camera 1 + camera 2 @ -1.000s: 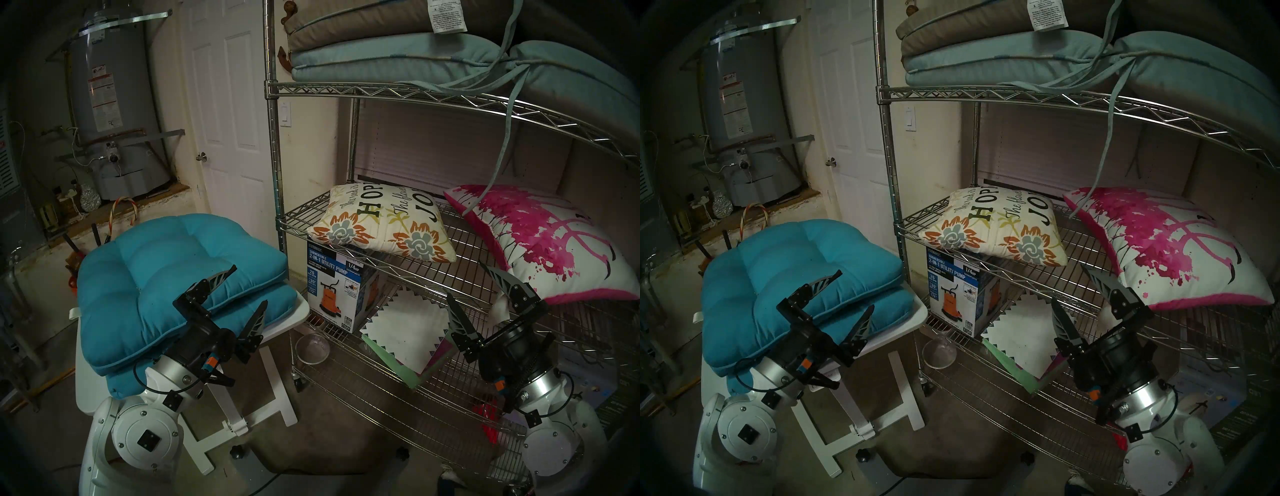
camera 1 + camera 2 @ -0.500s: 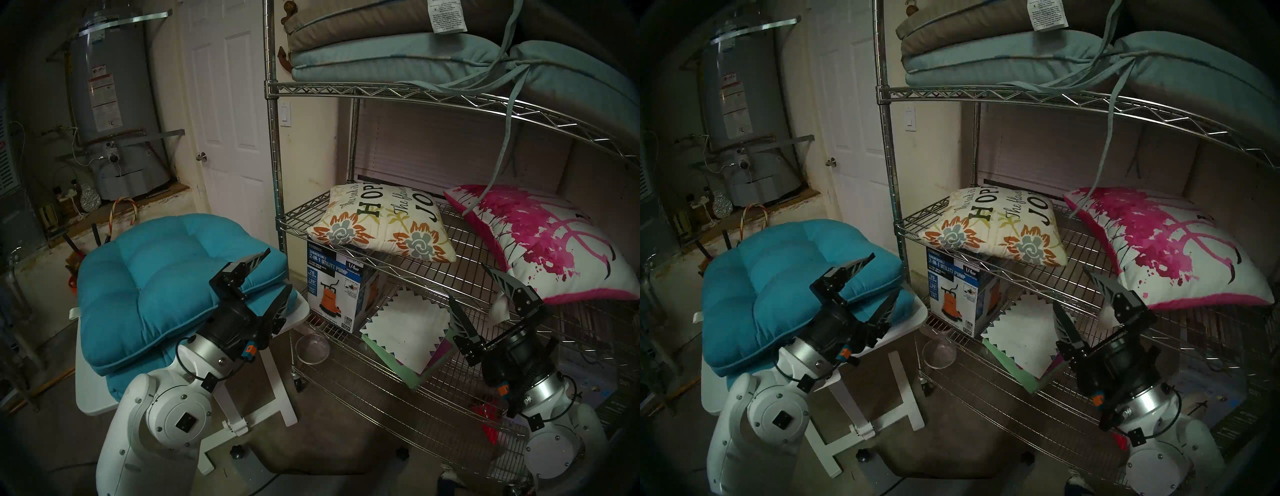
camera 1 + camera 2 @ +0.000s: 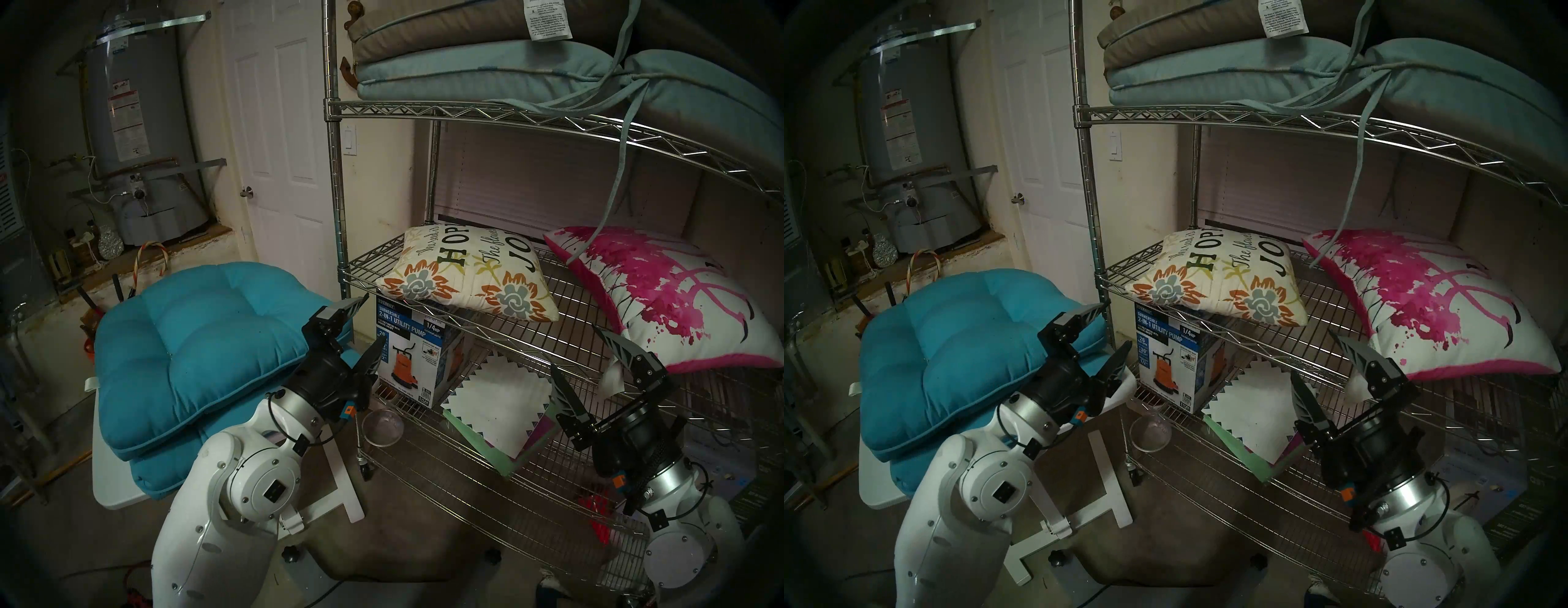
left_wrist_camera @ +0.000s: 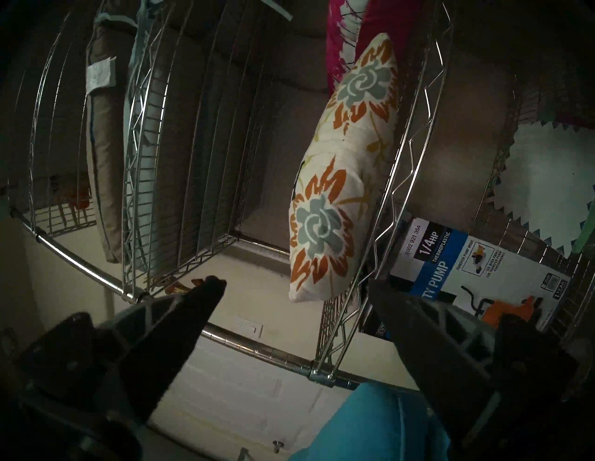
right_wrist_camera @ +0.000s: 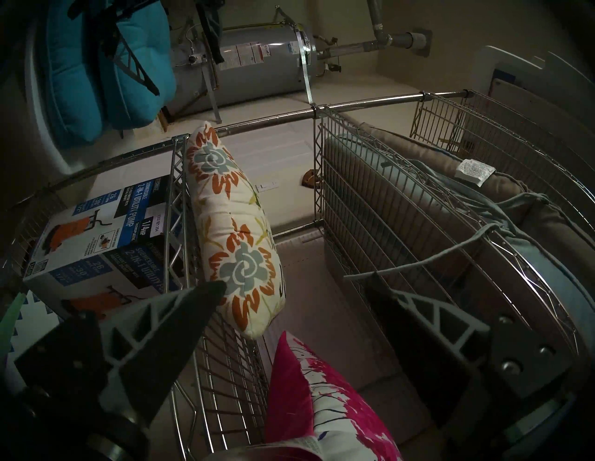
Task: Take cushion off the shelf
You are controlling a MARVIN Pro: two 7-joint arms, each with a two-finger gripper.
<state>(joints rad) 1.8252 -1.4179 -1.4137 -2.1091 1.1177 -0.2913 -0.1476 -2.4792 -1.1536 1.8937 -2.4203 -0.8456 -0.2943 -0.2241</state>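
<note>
Currently floral cushion (image 3: 466,271) and pink cushion (image 3: 679,297) on shelf (image 3: 551,335) tier, left claw (image 3: 370,325) and right claw (image 3: 582,356) both spread, empty

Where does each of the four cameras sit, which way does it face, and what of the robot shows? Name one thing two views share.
Head stereo left: on the head, facing down at the shelf; both arms, both open end effectors.
Head stereo right: nearly the same picture, from slightly further right.
Left wrist: rolled sideways, facing the floral cushion; left end effector.
Right wrist: rolled sideways, facing the shelf; right end effector.
Shared: the floral cushion, in all four.
</note>
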